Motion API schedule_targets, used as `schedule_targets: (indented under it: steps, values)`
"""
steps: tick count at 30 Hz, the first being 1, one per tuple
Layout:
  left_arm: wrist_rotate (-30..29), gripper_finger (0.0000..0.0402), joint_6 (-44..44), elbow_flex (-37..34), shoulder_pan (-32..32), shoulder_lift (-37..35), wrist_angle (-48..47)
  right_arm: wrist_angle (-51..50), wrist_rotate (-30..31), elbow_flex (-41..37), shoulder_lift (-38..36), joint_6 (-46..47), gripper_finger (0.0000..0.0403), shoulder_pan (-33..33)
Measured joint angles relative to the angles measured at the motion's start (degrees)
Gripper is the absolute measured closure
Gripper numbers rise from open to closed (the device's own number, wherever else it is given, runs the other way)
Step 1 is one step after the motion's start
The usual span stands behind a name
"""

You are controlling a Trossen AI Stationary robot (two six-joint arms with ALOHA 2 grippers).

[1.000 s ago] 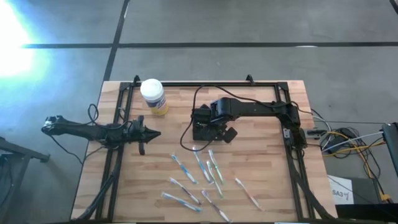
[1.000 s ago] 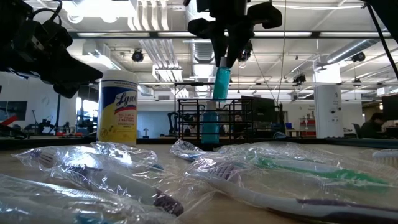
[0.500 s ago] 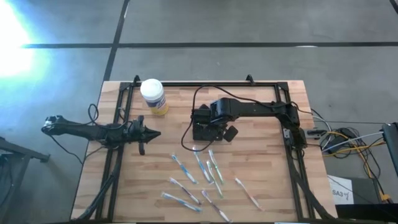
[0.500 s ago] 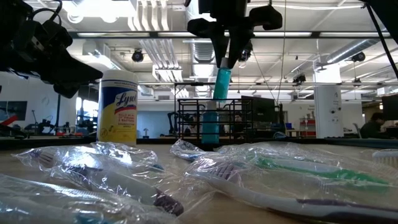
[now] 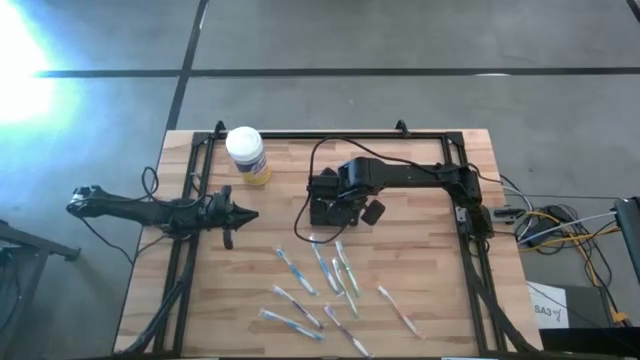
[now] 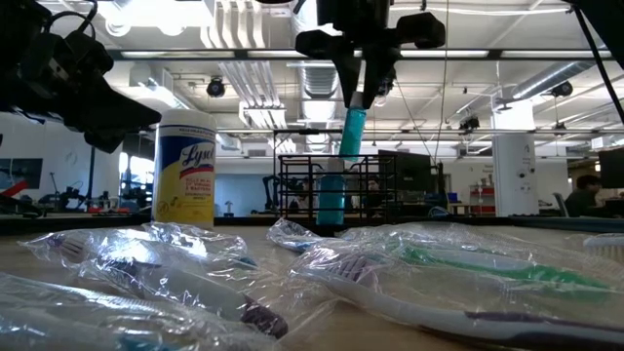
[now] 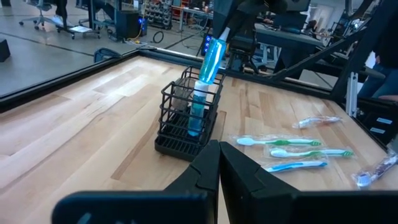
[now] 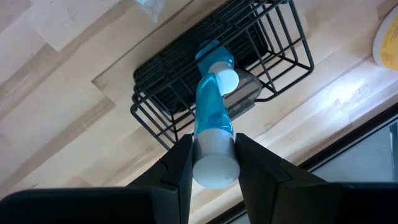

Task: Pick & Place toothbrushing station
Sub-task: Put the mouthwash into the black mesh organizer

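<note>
Two arms over the worktop (image 5: 420, 300) from above: the right tool (image 5: 345, 205) hangs over the toothbrushing station (image 5: 325, 210), a black wire holder near the worktop's middle. The left tool (image 5: 240, 215) waits beside the left edge. A white-lidded jar (image 5: 245, 155) stands toward the back left corner; wrapped toothbrushes (image 5: 320, 290) lie toward the front edge.

Low view: the right tool (image 6: 359, 97) grips a blue tube (image 6: 351, 132) above the station (image 6: 331, 200).

Left wrist view: the left tool (image 7: 219, 163) is pinched together, holding nothing; the tube (image 7: 211, 59) leans over the station (image 7: 186, 121).

Right wrist view: fingers (image 8: 177, 168) clamp the tube's (image 8: 211, 124) white end, its other end over the station (image 8: 273, 56).
</note>
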Motion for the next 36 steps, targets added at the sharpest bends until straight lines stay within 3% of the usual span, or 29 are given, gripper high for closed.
schedule_targets:
  steps: [8,36]
  values:
    - [0.00,0.0388,0.09,0.00,0.00,0.02,0.00,-0.47,2.45,-0.12,0.24,-0.35,0.0312,0.81]
    - [0.00,0.0388,0.07,0.00,0.00,2.17,0.00,1.16,0.63,-0.87,5.99,-2.28,0.0312,0.19]
